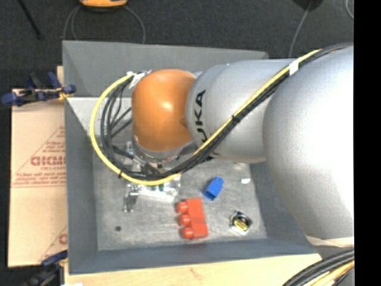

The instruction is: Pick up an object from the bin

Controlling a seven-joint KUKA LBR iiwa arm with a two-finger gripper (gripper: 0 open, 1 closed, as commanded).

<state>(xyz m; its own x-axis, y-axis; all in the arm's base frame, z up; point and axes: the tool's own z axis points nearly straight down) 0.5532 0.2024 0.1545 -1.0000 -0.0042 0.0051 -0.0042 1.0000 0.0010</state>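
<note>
My gripper (149, 189) hangs low over the bin floor, left of centre, under the arm's orange cover. A red block with round studs (191, 218) lies just to its right, near the front wall. A small blue block (213, 187) lies a little farther right, tilted. Nothing can be made out inside the gripper; its lower part is mostly hidden by the wrist and cables.
A small black and yellow round thing (240, 223) sits at the front right of the bin. A tiny white scrap (244, 180) lies by the arm's edge. The arm covers the bin's back and right. Bare floor shows at the front left.
</note>
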